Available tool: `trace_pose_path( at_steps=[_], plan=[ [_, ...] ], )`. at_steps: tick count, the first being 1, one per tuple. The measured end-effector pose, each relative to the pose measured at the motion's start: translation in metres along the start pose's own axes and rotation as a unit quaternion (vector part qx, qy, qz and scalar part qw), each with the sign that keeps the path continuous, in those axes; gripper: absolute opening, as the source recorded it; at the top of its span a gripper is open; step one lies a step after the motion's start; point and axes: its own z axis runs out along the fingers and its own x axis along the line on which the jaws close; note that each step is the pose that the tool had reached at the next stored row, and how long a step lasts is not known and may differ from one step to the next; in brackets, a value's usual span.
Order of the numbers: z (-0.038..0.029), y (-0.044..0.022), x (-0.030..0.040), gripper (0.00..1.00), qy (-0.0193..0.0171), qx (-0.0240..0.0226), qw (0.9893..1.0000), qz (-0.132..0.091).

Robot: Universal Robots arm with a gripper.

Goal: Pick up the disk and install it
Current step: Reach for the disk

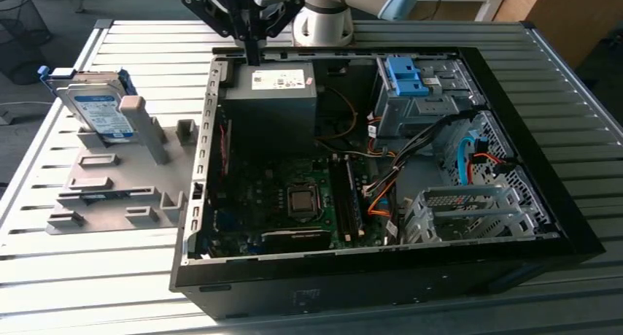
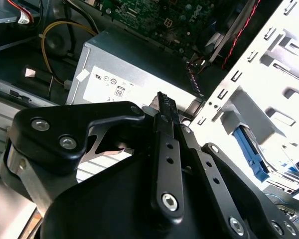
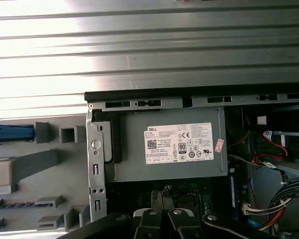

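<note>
Your hand (image 1: 253,56) hangs over the rear edge of the computer case (image 1: 574,225), above the power supply (image 1: 277,94), clenched on nothing. The disk (image 1: 98,105) stands on edge in the grey fixture (image 1: 117,203) on the table (image 1: 98,276), well apart from the hand, toward the exterior view's left, with its long axis near upright

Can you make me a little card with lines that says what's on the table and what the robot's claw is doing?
Disk: flat silver hard drive with blue frame, standing in the grey holder rack, exterior view's left.
Gripper: black gripper, shut, empty, near the grey power-supply box.
Case: open black computer case, beside the rack.
Progress: disk not picked up.
</note>
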Motion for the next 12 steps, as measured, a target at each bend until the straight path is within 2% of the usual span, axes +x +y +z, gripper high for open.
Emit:
trace_pose_path(
  at_steps=[12],
  plan=[
    [-0.0001, -0.0003, 0.0042, 0.11, 0.0, 0.0, 1.0, 0.0]
  ],
)
